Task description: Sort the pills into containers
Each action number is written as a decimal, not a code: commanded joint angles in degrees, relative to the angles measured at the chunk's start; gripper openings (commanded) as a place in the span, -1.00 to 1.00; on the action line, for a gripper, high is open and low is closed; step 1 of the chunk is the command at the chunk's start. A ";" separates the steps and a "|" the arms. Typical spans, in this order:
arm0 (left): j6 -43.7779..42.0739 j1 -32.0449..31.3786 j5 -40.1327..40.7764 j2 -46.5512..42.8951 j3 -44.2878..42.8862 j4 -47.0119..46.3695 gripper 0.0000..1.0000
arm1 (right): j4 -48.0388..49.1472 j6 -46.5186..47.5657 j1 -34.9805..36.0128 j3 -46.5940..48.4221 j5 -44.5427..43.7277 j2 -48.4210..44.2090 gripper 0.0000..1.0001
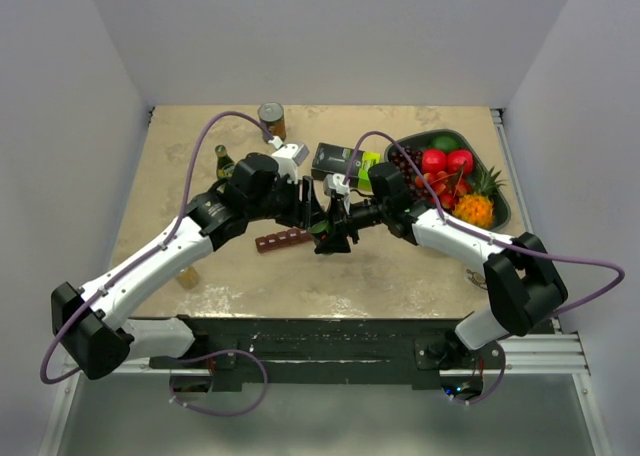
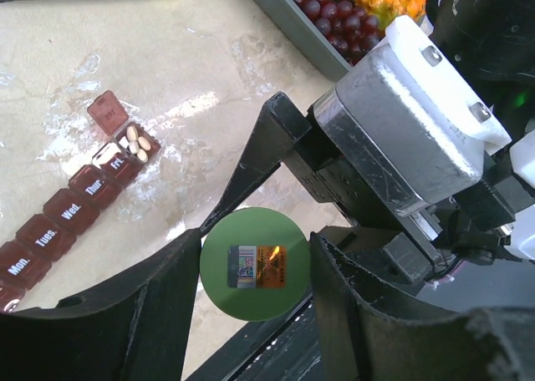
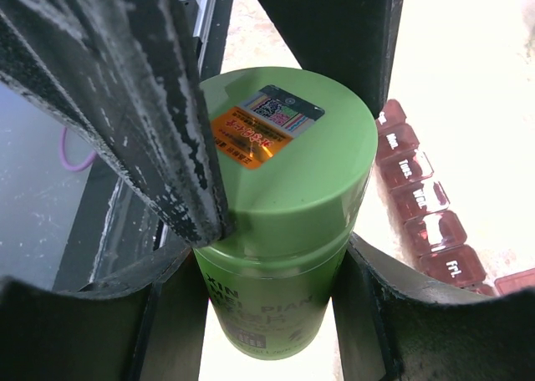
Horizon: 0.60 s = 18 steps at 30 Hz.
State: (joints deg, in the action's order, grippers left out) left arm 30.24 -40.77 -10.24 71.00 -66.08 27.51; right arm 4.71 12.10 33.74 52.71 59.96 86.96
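While the right gripper (image 3: 267, 264) clamps the body of the green bottle (image 3: 276, 314) and holds it above the table (image 2: 209, 55), the left gripper (image 2: 255, 243) sits closed on the lid (image 2: 253, 262), a finger pressed to either side. The step in hand looks like getting the bottle open. The pill strip (image 2: 63, 222) lies flat on the table just beside the two grippers (day labels facing up). One compartment past Friday stands open with a few white pills (image 2: 135, 144) in it, and the labelled ones I can read are shut. Next, I judge, the left wrist must twist the lid off with the right holding the body fixed. A slack hold on either side could let the bottle spin or drop.
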 commanded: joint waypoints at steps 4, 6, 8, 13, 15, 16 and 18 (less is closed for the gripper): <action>-7.73 -0.36 1.89 0.89 -2.29 5.63 -0.07 | 1.62 0.21 -0.16 2.84 0.59 -1.00 -1.00; -8.61 -0.36 1.72 1.24 -2.29 5.89 -0.05 | 1.62 0.12 -0.16 2.84 0.59 -1.00 -1.00; -9.41 -0.36 1.28 1.77 -2.21 5.98 -0.05 | 1.62 0.12 -0.16 2.84 0.59 -1.00 -1.00; -14.49 -0.27 -2.06 2.74 -1.59 6.33 -0.32 | 1.53 0.12 -0.16 2.84 0.68 -1.18 -1.00; -16.60 -0.01 -4.94 3.18 -1.07 6.68 -0.47 | 1.53 0.03 -0.16 2.84 0.68 -1.26 -1.00; -18.79 0.95 -6.71 3.70 -0.98 6.77 -0.59 | 1.53 0.03 -0.16 2.84 0.68 -1.35 -1.00; -22.57 2.88 -14.84 4.05 -0.10 6.95 -0.70 | 1.53 0.12 -0.16 2.75 0.77 -1.44 -1.00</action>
State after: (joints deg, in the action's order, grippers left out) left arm 19.68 -40.16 -14.66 73.10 -67.29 28.12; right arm 3.40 13.21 33.80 52.71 58.48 86.96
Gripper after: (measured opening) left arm 0.564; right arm 0.546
